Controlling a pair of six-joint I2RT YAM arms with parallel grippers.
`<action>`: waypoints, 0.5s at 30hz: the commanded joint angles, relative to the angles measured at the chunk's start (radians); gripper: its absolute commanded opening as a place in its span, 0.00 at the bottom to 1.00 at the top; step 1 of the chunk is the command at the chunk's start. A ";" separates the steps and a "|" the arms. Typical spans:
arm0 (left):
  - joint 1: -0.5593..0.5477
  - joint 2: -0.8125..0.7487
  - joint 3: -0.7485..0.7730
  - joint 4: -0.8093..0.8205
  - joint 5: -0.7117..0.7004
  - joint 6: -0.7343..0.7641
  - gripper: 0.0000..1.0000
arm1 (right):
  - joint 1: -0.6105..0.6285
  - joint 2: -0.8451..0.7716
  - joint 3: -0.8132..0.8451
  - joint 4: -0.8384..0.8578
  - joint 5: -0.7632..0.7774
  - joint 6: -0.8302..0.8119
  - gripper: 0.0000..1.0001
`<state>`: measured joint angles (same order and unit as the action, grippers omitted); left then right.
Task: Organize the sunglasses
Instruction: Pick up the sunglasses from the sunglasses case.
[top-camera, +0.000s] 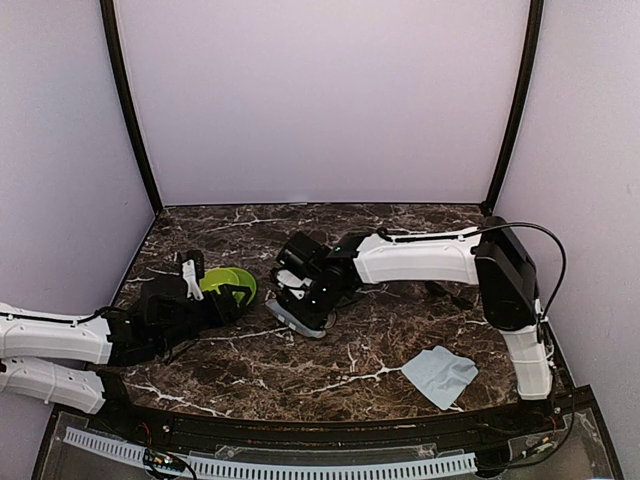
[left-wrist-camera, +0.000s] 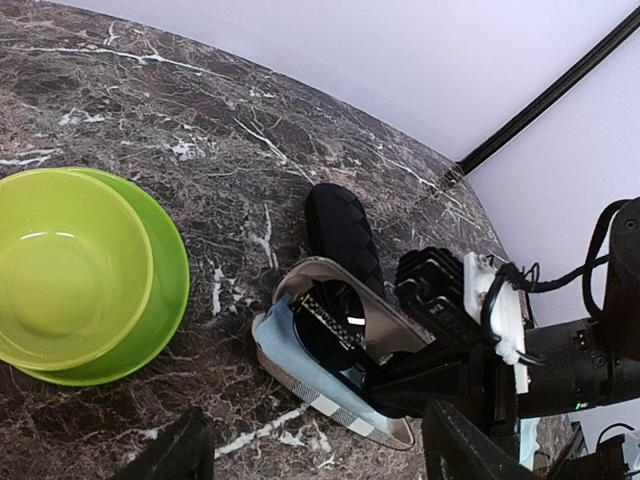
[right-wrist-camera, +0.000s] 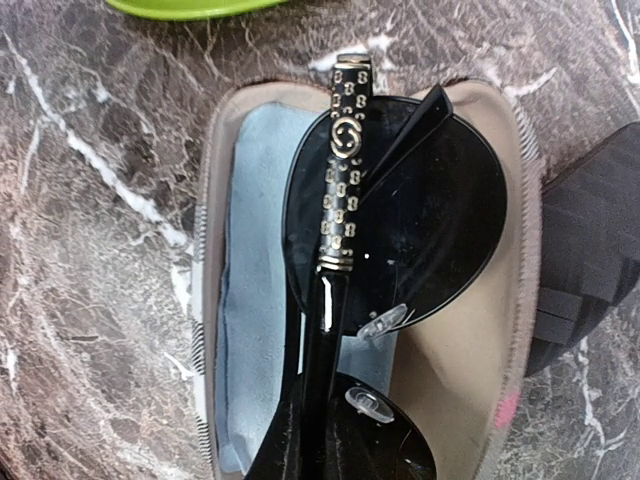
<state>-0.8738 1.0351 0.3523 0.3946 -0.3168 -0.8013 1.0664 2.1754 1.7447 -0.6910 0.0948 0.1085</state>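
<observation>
Dark veined marble table (top-camera: 330, 360), boxed in by plain lilac walls.

The sunglasses (right-wrist-camera: 400, 220) lie folded inside an open case (right-wrist-camera: 505, 400), on a blue cloth (right-wrist-camera: 255, 300) that lines its floor. I judge the cloth is there to keep the lenses off the case lining. In my right wrist view their long axis runs from 12 to 6 o'clock, along the length of the case. One round lens lies at the 12 end, towards the green ware, and the other passes out of view at 6, under my wrist. A patterned temple is folded across the top lens on the same line.

My right gripper (top-camera: 298, 298) reaches down over the case from 3 o'clock. Its fingers are out of sight in its own camera but closed on something, so it most likely grips the frame.

A closed black case (left-wrist-camera: 345, 235) touches the open one at 12 o'clock in the left wrist view. A green bowl (left-wrist-camera: 70, 270) on a green plate (left-wrist-camera: 172, 290) sits at 9 o'clock.

My left gripper (left-wrist-camera: 320, 445) waits at 6 o'clock, fingers wide and empty, probably ready to steady the case. A second cloth (top-camera: 440, 375) lies well apart at 4 o'clock in the top view.
</observation>
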 joint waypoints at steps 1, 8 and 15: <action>0.004 0.008 -0.022 0.032 0.008 -0.007 0.74 | 0.012 -0.066 0.044 -0.002 0.020 -0.001 0.06; 0.004 0.025 -0.029 0.066 0.025 0.003 0.74 | 0.011 -0.104 0.039 -0.004 0.042 -0.004 0.06; 0.005 0.037 -0.027 0.179 0.114 0.122 0.76 | -0.013 -0.206 -0.067 0.083 -0.095 -0.013 0.04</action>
<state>-0.8734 1.0725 0.3374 0.4660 -0.2718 -0.7765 1.0676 2.0617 1.7279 -0.6788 0.0971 0.1055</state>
